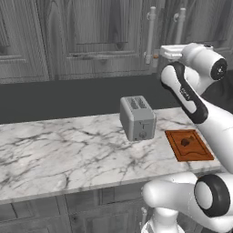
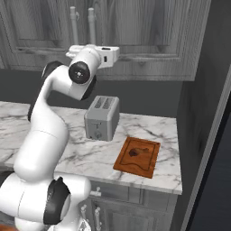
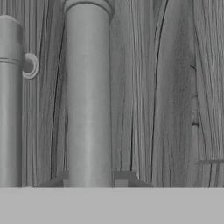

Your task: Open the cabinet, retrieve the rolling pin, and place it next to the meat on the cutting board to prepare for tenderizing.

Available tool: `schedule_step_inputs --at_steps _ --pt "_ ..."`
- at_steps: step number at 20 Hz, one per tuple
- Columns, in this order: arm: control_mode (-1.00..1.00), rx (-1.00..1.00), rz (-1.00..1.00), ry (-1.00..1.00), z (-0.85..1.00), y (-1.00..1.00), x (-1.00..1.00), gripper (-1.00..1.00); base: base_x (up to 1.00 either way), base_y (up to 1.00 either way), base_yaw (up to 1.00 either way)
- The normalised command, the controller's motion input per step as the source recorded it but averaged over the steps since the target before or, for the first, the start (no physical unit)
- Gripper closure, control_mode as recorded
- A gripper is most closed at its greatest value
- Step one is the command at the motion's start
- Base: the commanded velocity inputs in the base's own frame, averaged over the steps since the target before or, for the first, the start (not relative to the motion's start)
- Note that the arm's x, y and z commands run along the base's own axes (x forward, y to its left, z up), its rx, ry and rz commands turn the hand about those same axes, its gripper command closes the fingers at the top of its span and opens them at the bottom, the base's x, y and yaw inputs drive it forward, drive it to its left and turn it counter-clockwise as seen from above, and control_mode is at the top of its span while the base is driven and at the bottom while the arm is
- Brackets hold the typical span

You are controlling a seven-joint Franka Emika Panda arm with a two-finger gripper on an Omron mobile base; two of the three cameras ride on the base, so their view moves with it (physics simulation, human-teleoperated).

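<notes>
Two doors on the tall grey cabinet [image 1: 91,36], the left one shut, the right one slightly ajar. Two long pale bar handles side by side where the doors meet, standing straight up.

Up high at the doors, well above the counter: the claw [image 3: 92,177], at the end of the white arm. Squeezed nearly all the way closed, with one bar handle [image 3: 87,96] caught between its two small dark tips. Gripping that handle and nothing else. Second handle [image 3: 9,100] just beside it, at the left edge of the hand view, not touched. The gripped handle belongs to the right door.

Down below, on the white and grey marble counter [image 1: 54,154]: a grey metal toaster [image 1: 138,117] standing upright, with two slots on top. Near it, toward the counter's right end, the small orange-brown cutting board [image 1: 200,152], lying flat and not touching the toaster. On the board, close to its middle, the meat [image 1: 185,142], a little dark brown lump, much smaller than the board. Plenty of bare wood left around the meat.
</notes>
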Motion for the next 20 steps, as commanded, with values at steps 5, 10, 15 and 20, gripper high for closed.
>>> schedule_step_inputs --at_steps 5,10,15,20 --pt "-1.0 0.0 0.01 0.0 0.0 -0.77 -0.73 1.0 0.0 0.0 0.0" --pt "-1.0 0.0 0.06 0.0 0.0 -0.94 -0.83 1.0 0.0 0.0 0.0" --pt "-1.0 0.0 0.07 0.0 -0.01 -0.75 -0.75 1.0 0.0 0.0 0.0" --pt "-1.0 0.0 0.11 0.0 -0.07 -0.63 -0.69 1.0 0.0 0.0 0.0"
